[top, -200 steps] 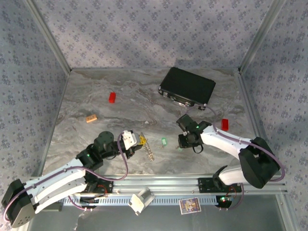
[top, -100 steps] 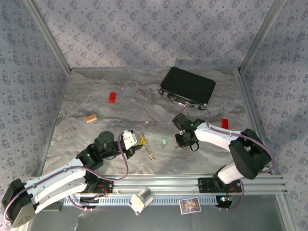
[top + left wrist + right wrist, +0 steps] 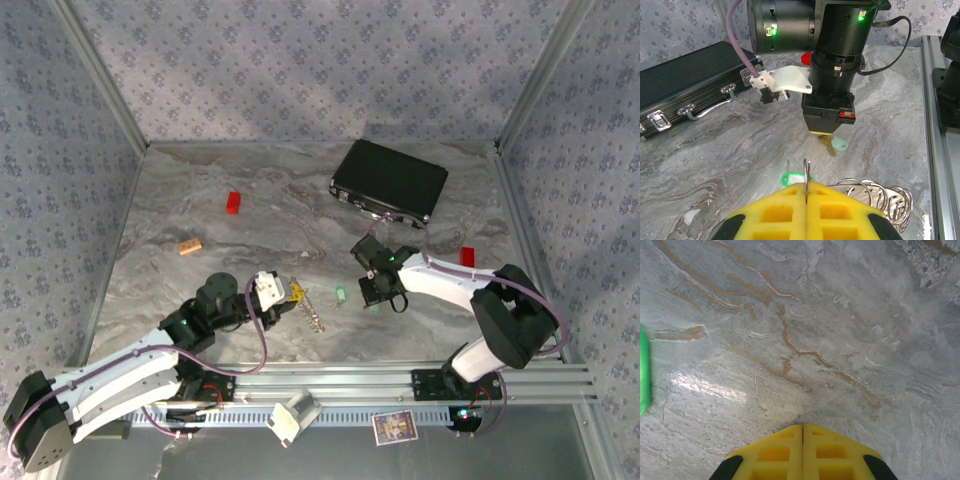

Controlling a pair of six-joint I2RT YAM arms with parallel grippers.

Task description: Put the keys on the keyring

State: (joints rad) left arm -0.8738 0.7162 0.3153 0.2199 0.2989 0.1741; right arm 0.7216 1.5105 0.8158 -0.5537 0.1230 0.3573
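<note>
Case (image 3: 389, 181) sits behind right claw (image 3: 372, 296); red block (image 3: 233, 203), tan block (image 3: 190, 246) left.

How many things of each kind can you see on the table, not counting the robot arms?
Green keys: 2
Keyring: 1
Red blocks: 2
Orange block: 1
Black case: 1
Total: 7
</note>
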